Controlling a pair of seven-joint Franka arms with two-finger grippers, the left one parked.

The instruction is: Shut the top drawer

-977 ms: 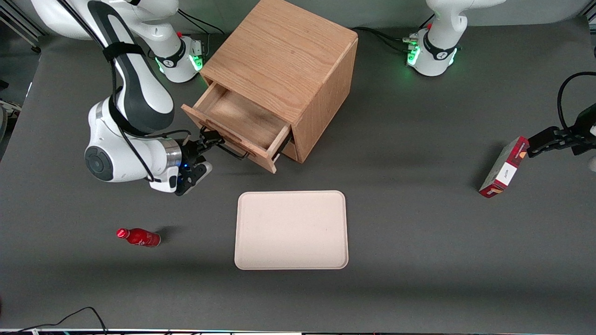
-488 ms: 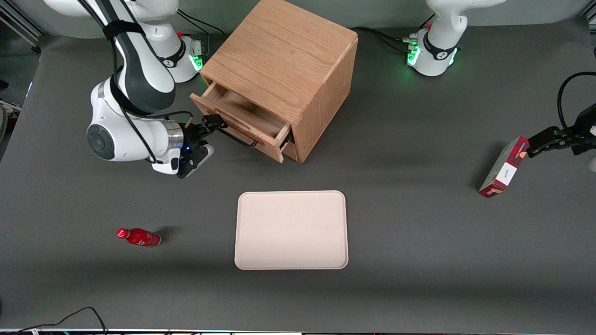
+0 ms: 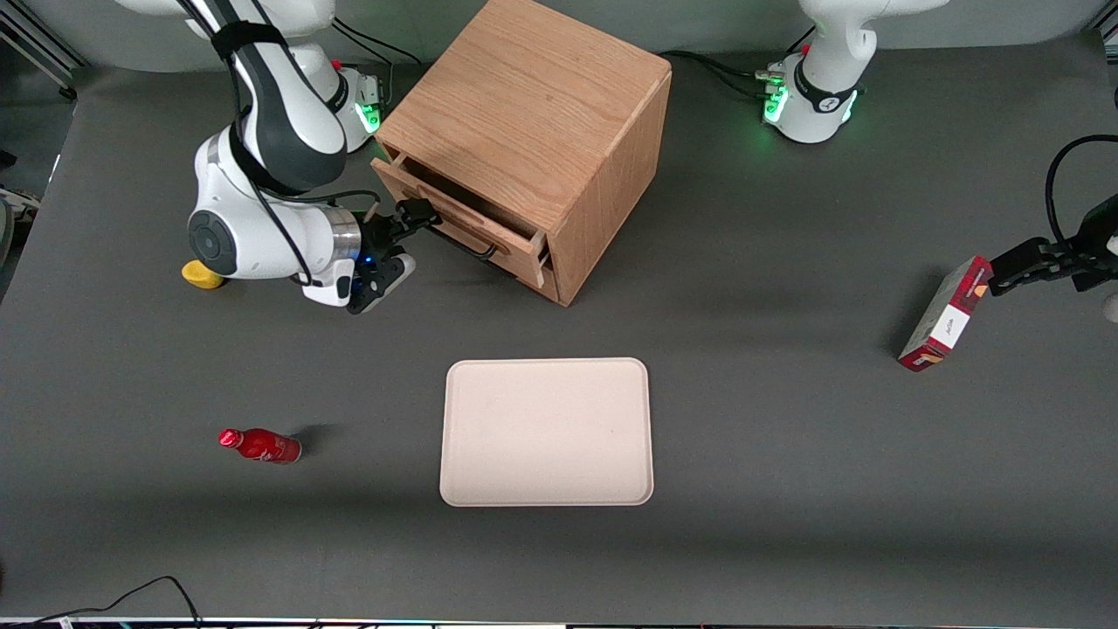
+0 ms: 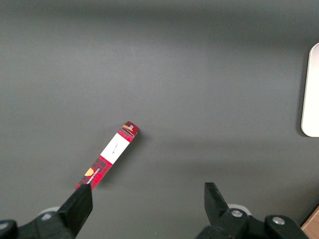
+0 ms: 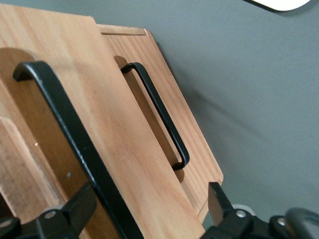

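Observation:
The wooden cabinet (image 3: pixel 533 114) stands at the back of the table, and its top drawer (image 3: pixel 467 229) sticks out only a narrow way. My right gripper (image 3: pixel 417 212) is right in front of that drawer, at the end of its black wire handle (image 3: pixel 467 247). In the right wrist view the gripper (image 5: pixel 149 199) is open, its fingers well apart. The handle bar (image 5: pixel 75 139) runs between them close to one finger, against the light-oak drawer front (image 5: pixel 114 134). The lower drawer front with its own black handle (image 5: pixel 162 119) shows beside it.
A beige tray (image 3: pixel 546 432) lies nearer the front camera than the cabinet. A red bottle (image 3: pixel 260 445) lies on its side toward the working arm's end, and a yellow object (image 3: pixel 203 275) peeks out by the arm. A red box (image 3: pixel 945 314) stands toward the parked arm's end.
The top drawer has slid most of the way into the cabinet. My gripper has moved toward the cabinet along with the drawer front, uncovering the yellow object.

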